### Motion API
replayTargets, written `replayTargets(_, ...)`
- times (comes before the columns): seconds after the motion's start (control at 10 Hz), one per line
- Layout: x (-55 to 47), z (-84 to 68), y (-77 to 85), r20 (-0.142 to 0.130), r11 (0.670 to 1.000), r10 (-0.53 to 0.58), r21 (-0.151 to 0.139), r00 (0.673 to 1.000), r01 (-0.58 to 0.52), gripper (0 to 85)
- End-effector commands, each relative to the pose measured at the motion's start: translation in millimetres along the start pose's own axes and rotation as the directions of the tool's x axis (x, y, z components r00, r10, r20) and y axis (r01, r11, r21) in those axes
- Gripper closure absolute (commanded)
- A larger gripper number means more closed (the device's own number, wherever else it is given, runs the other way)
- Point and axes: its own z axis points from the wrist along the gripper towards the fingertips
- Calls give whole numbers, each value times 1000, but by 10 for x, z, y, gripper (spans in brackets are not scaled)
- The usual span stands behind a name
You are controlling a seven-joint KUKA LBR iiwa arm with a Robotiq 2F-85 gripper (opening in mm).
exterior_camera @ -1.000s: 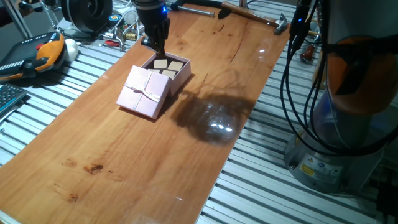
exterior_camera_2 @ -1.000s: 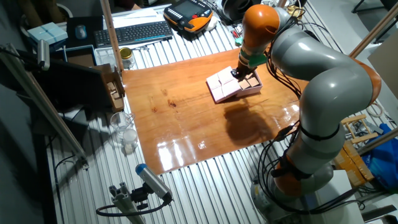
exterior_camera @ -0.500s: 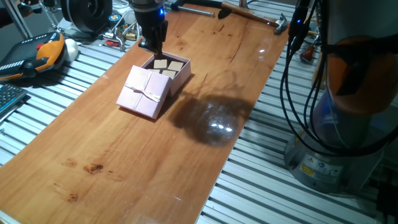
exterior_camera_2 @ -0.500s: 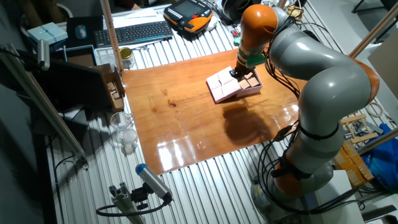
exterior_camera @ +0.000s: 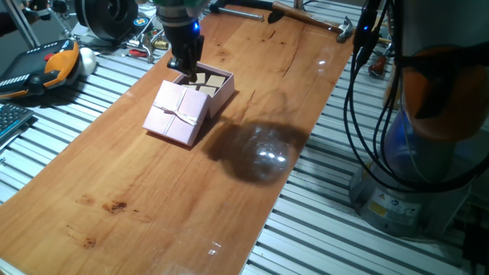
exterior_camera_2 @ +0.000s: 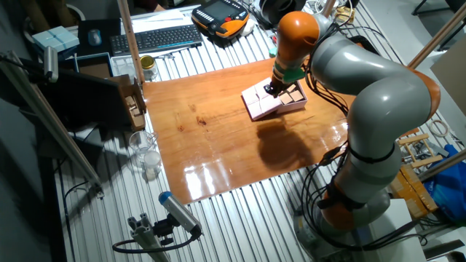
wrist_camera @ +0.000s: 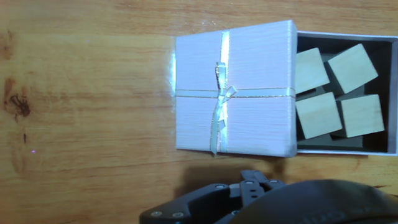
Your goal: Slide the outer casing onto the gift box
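Note:
The outer casing point(exterior_camera: 177, 113), pale pink with a cream ribbon cross and bow, lies on the wooden table and partly covers the gift box point(exterior_camera: 219, 87). The box's open end with beige squares sticks out on the far side. In the hand view the casing point(wrist_camera: 233, 93) is on the left and the tray point(wrist_camera: 345, 93) juts out to the right. My gripper point(exterior_camera: 186, 67) stands well above the tray's exposed part next to the casing's edge, fingers together and empty. The other fixed view shows the gripper point(exterior_camera_2: 269, 89) above the casing point(exterior_camera_2: 257, 103) and tray point(exterior_camera_2: 293, 98).
A hammer point(exterior_camera: 313, 19) lies at the table's far end. An orange teach pendant point(exterior_camera: 47, 65) and tools lie on the slatted bench to the left. A keyboard point(exterior_camera_2: 156, 38) and a jar point(exterior_camera_2: 148, 67) sit beyond the board. The robot base point(exterior_camera: 416, 160) and cables stand on the right.
My gripper has shifted a little to the left and lower, closer to the casing's edge over the tray. The casing and the box have not visibly moved.

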Motion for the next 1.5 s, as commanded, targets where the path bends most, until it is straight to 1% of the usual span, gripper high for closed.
replayTargets(0.0,1,16,20,0,1000,1,-1,1000,-1,850)
replayTargets(0.5,-8,105,90,5,1000,3,-12,1000,-3,850)
replayTargets(0.9,-59,163,205,5,1000,-7,0,1000,7,850)
replayTargets(1.1,-75,200,254,3,1000,-12,13,1000,12,850)
replayTargets(1.2,-77,231,276,7,1000,-12,19,1000,12,850)
replayTargets(1.4,-88,287,304,10,1000,-9,19,1000,9,850)
